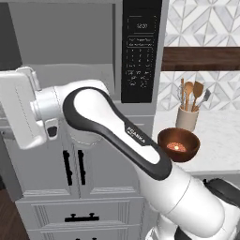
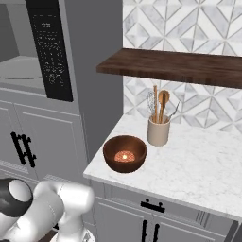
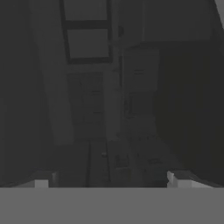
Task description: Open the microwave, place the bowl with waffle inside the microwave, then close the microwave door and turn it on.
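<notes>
The microwave (image 1: 138, 51) stands with its grey cavity (image 1: 70, 42) exposed, the black keypad panel to its right. The dark brown bowl (image 1: 178, 144) sits on the marble counter near the front left corner, with the small orange waffle (image 1: 176, 146) inside; both also appear in the right base view, bowl (image 2: 125, 153) and waffle (image 2: 124, 156). My arm stretches left, its white hand (image 1: 18, 110) at the far left below the cavity, far from the bowl. My gripper (image 3: 108, 180) is open, empty, and faces a dark glassy panel close ahead, seemingly the microwave door.
A beige utensil crock (image 1: 186, 117) with wooden spoons stands just behind the bowl. A dark wooden shelf (image 2: 179, 66) hangs above the counter (image 2: 203, 165). Grey cabinet doors with black handles (image 1: 75, 166) sit under the microwave.
</notes>
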